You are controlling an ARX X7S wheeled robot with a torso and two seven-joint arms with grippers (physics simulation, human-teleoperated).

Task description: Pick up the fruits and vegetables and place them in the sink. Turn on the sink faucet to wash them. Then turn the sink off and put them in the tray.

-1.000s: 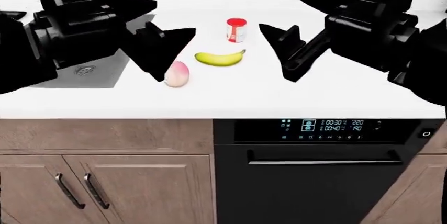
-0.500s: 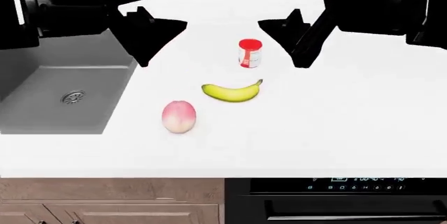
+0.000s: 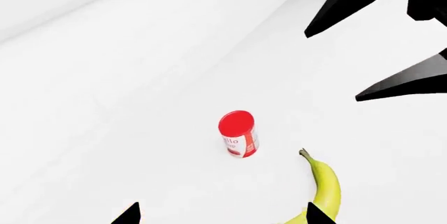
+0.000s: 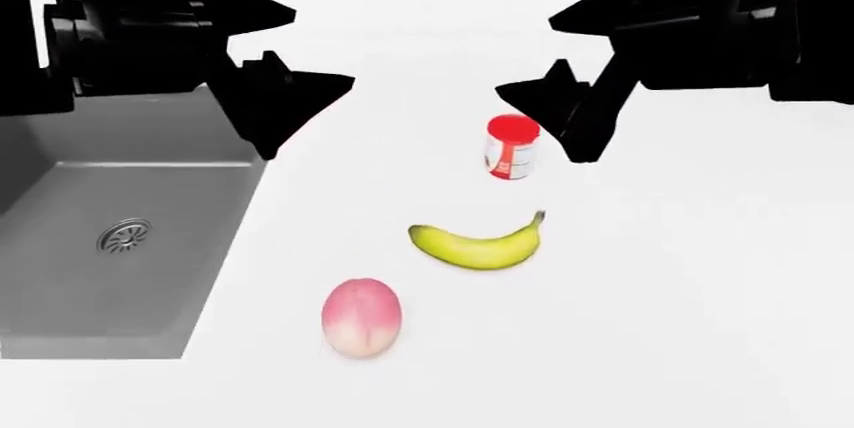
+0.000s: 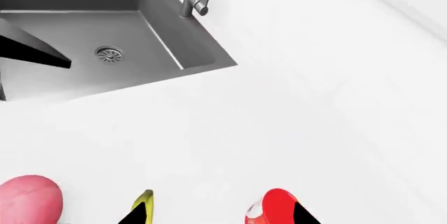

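Everything slid lower in the head view as the camera tilted. Both the left gripper [image 4: 287, 83] and right gripper [image 4: 567, 113] hovered spread, empty. Banana [image 4: 478, 244] and peach [image 4: 360, 317] lay on the counter [image 4: 694, 278], beside the sink [image 4: 80, 278].

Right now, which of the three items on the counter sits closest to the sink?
The peach. It lies nearest the sink edge; the banana and the red-and-white can sit farther out on the counter.
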